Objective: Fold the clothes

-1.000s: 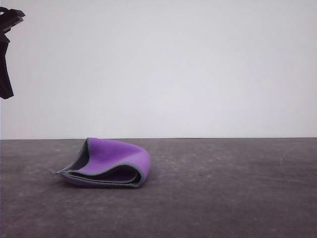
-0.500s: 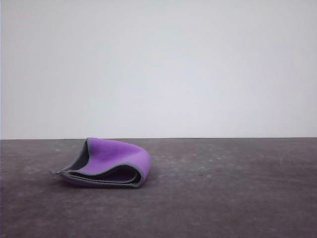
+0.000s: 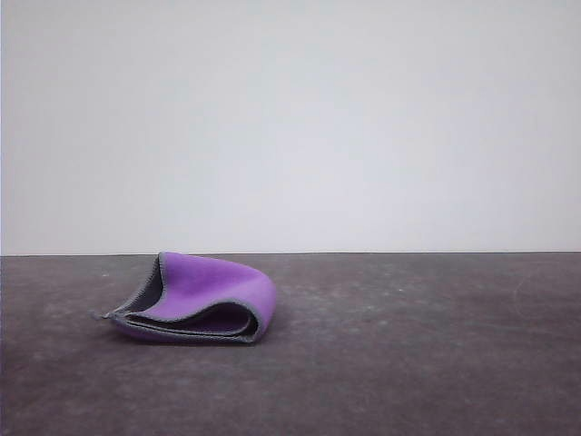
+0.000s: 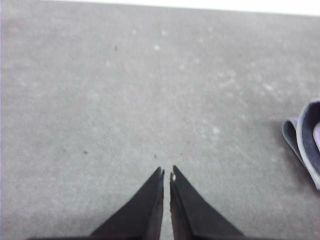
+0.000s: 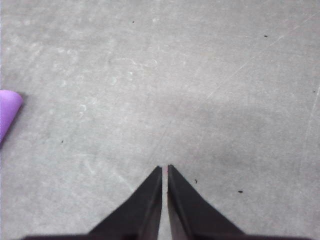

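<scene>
Since a second ago, the dark arm part that showed at the upper left of the front view has gone from that corner, while the cloth (image 3: 195,300) lies exactly as it did. It rests folded on the grey bench (image 3: 408,354), left of the middle and nearer the far edge than the near one. Its long axis runs roughly left to right along the bench. The rounded purple fold points right, and the open layered edges, with grey stitched edging and the dark grey face showing, taper to a thin corner that points left. The upper layer bulges up rather than lying flat, leaving a dark gap between layers.

From the left wrist, the left gripper (image 4: 166,172) hangs above bare bench with its two dark fingers brought together, tips nearly touching and nothing between them; the cloth's layered end sits well apart at the frame's side. From the right wrist, the right gripper (image 5: 164,167) is likewise closed on nothing, over scuffed bench, with the purple fold (image 5: 7,112) well away from it.
</scene>
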You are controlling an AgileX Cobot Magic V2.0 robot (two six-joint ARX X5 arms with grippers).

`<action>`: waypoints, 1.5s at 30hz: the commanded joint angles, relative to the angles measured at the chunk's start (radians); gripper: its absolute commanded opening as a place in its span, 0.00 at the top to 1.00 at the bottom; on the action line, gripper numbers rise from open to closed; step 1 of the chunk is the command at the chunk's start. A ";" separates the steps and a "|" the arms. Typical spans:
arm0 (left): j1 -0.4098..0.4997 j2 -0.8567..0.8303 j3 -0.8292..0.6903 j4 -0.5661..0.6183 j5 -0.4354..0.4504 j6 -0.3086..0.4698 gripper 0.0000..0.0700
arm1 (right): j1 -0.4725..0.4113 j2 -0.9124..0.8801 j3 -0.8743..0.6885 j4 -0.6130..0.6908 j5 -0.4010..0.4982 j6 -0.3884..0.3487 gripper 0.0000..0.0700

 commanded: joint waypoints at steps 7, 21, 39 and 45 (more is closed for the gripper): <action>-0.002 -0.070 -0.020 -0.011 -0.016 -0.002 0.97 | 0.000 0.006 0.009 0.009 -0.002 0.011 0.98; -0.002 -0.062 -0.019 -0.007 -0.014 -0.034 0.97 | 0.000 0.006 0.008 0.014 -0.002 0.011 0.98; -0.002 -0.062 -0.019 -0.007 -0.014 -0.034 0.97 | 0.000 -0.083 -0.061 0.152 0.016 -0.067 0.98; -0.002 -0.062 -0.019 -0.007 -0.014 -0.034 0.97 | 0.000 -0.344 -0.336 0.397 0.082 -0.027 0.98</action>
